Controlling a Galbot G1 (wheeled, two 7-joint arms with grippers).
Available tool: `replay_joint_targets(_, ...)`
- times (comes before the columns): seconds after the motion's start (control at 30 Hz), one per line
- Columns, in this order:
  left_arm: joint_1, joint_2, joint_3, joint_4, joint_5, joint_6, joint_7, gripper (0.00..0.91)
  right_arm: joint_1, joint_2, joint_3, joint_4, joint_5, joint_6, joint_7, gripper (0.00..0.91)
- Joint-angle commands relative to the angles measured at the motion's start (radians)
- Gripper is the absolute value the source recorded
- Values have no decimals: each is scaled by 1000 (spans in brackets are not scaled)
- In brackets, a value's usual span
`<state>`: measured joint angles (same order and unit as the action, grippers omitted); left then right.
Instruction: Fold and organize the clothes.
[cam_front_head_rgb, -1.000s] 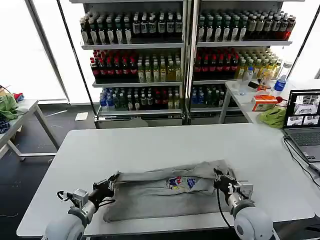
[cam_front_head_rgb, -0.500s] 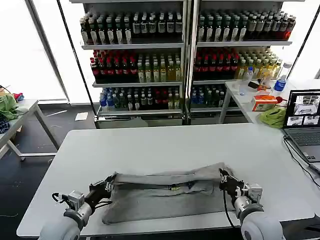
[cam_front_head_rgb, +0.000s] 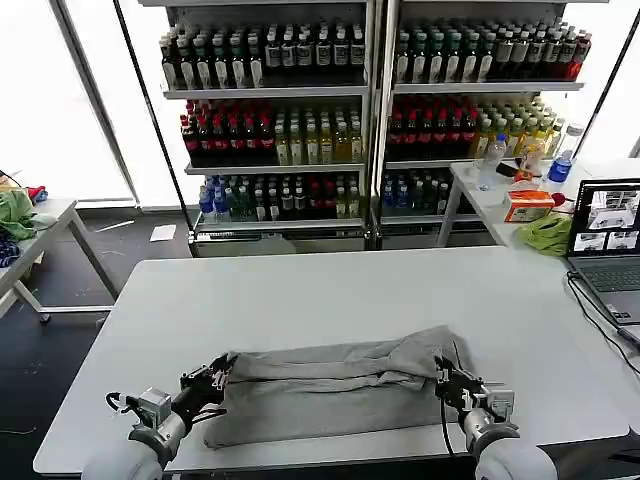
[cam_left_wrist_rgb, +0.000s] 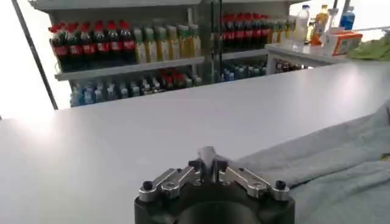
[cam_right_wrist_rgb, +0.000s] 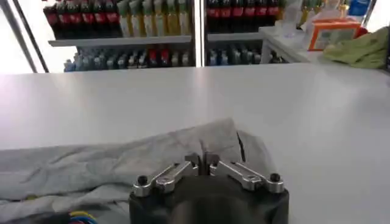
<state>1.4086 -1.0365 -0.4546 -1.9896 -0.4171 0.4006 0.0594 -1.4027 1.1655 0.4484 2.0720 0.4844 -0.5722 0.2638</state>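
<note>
Near the front edge of the white tabletop (cam_front_head_rgb: 330, 290) lay the grey shirt (cam_front_head_rgb: 330, 385), folded over into a long band, and both arms were on it! At its left end, the left end effector (cam_front_head_rgb: 219, 375) had its fingers pressed together on a pinch of the fabric. At the right end, the right end effector (cam_front_head_rgb: 447, 378) did likewise, fingers closed on the cloth. Between them the folded upper edge bunched into a ridge.
</note>
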Motion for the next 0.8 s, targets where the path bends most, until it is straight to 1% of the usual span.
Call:
replay_joint_targets(0.03,0,-5,-7,-14,3,4,-9,907,-15,6,19,-5,-30,3,8,907)
replay_joint_targets(0.1,1,-10,-14,-18,-1,6,-18,907,-19,6,58,18,-27,3,10,907)
replay_joint_targets(0.23,5,-24,-24,-25,-9,8,-37,907,-17,7,103,56,-28,3,14,907)
replay_joint_targets(0.4,-11,-41,-20,-31,-30,26,-63,907,5,-6,135,106,-8,-6,14,907)
replay_joint_targets(0.6,-7,-99,-46,-54,-75,38,-87,907,26,-23,137,101,23,2,7,907)
replay_joint_targets(0.8,23,-151,-65,-58,-80,37,-96,907,54,-22,108,98,24,7,4,907)
